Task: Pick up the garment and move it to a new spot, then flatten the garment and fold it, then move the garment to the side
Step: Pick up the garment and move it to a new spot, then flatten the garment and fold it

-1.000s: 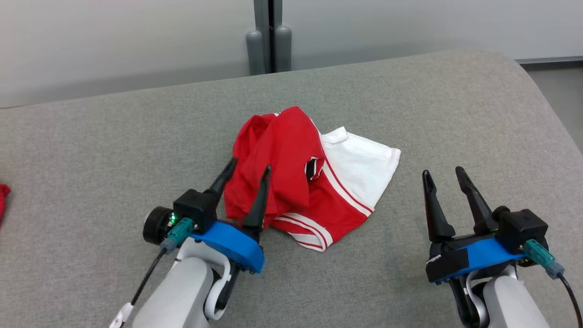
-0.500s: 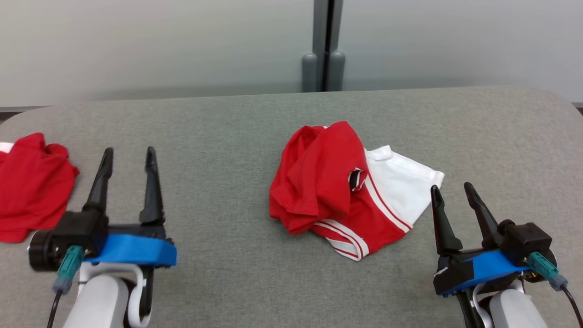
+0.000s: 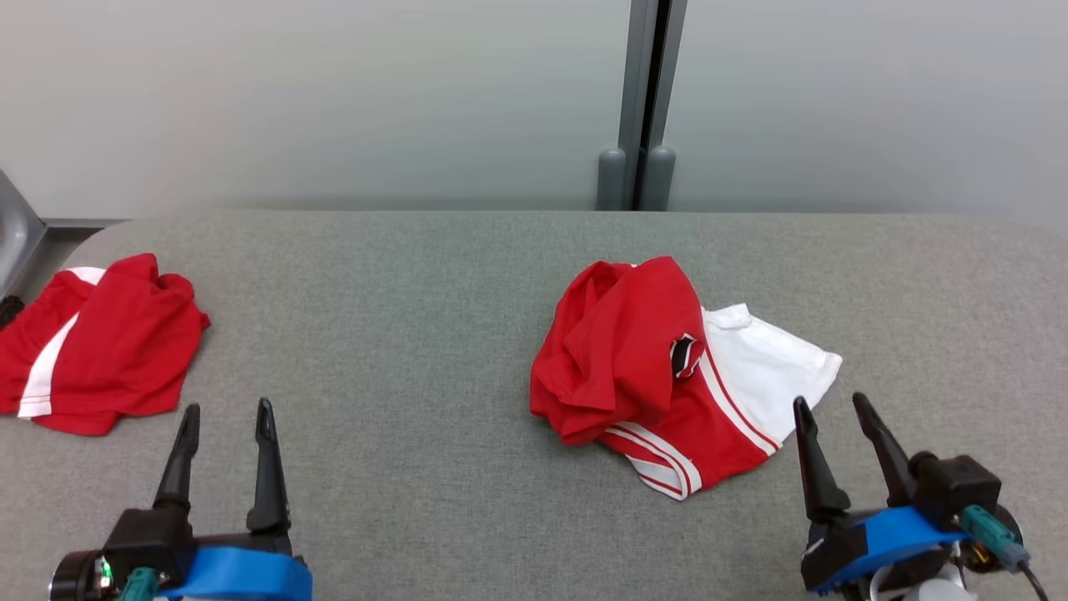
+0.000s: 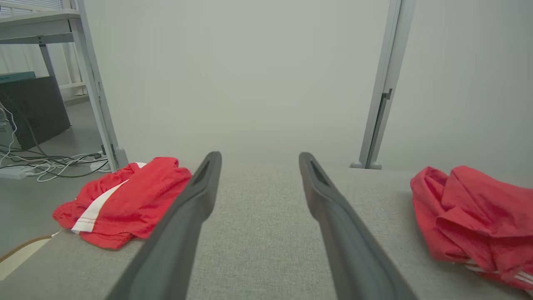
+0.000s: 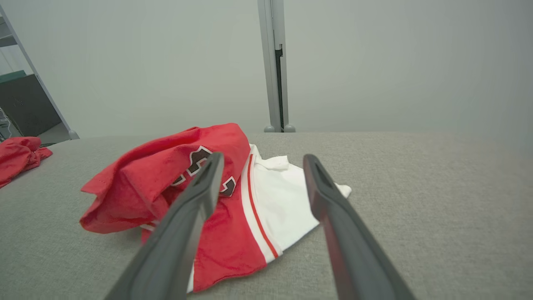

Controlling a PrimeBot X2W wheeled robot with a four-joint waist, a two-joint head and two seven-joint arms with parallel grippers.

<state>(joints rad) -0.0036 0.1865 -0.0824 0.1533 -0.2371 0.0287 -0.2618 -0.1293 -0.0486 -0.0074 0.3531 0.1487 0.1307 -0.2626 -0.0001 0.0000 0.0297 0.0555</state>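
Red-and-white jersey lay bunched; flattening and folding looked undone.
Left gripper at 7 o'clock, right gripper at 5, both gaped wide, empty; jersey at 4 o'clock.

No readable text. Only candidate is a black, white-edged patch on the red-and-white garment, just 1 o'clock of its centre. It's folded over and the characters are illegible.

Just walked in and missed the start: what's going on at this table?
A two-armed robot faces a grey table. A crumpled red-and-white garment lies loose ahead of the right gripper, not yet flattened or folded. The left gripper and it are both open, holding nothing. Another red garment lies at the table's left end.
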